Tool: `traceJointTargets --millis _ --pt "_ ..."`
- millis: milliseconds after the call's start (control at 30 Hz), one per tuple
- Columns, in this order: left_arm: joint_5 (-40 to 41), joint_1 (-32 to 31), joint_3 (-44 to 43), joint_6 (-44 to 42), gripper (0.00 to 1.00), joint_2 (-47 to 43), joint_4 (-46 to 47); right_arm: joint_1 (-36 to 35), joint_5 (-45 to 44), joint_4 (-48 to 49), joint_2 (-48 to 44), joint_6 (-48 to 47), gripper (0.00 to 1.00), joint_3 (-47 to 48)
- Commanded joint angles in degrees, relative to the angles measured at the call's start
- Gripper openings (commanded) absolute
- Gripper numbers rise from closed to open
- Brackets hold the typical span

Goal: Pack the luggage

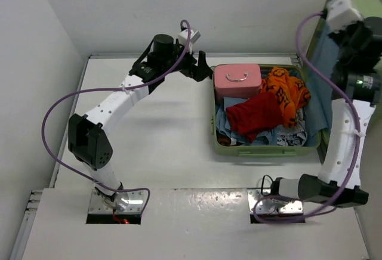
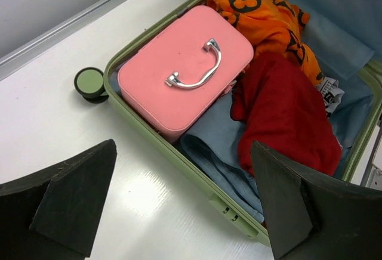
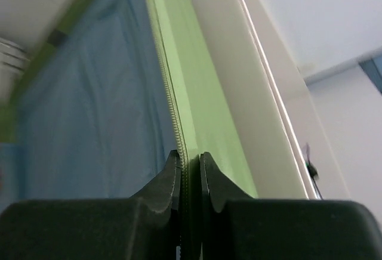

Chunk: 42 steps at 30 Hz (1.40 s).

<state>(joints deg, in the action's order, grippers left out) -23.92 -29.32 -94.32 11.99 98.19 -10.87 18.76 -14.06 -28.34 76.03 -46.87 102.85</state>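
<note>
The light-green luggage [image 1: 262, 149] lies open on the table at the right, its lid [image 1: 364, 0] standing up at the far right. Inside lie a small pink case [image 1: 237, 79] with a metal handle, an orange garment [image 1: 287, 92], a red garment [image 1: 256, 114] and blue cloth. My right gripper [image 3: 189, 160] is shut on the lid's zipper edge [image 3: 173, 93], one finger on the blue-grey lining, the other on the green shell. My left gripper [image 1: 202, 69] is open and empty, hovering just left of the luggage's far-left corner; its view shows the pink case [image 2: 185, 72] and the rim [image 2: 197, 176].
A luggage wheel [image 2: 91, 83] sticks out at the far-left corner. White walls close the table at the back and left. The right arm rises along the luggage's right side [image 1: 343, 135]. Bare white table [image 1: 149, 146] lies left of the luggage.
</note>
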Motion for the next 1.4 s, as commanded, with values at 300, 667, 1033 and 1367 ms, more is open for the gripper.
traceJointTargets --millis 300,667,1033,1367 --pt "9.3 7.9 4.0 6.9 0.99 -5.5 -0.3 -42.8 46.0 -21.1 0.4 36.2 0.99 11.7" --pt "14.4 13.1 20.7 9.3 0.99 -15.0 -0.3 -28.8 8.4 -0.1 -12.1 34.0 0.68 -10.0" --pt "12.5 11.4 24.7 9.8 0.99 -14.3 -0.8 8.6 -2.1 12.9 -8.5 20.0 0.59 -29.0" --pt "11.4 11.4 22.3 11.0 0.99 -12.1 -0.8 22.2 24.9 -1.8 3.7 21.6 0.69 -29.5"
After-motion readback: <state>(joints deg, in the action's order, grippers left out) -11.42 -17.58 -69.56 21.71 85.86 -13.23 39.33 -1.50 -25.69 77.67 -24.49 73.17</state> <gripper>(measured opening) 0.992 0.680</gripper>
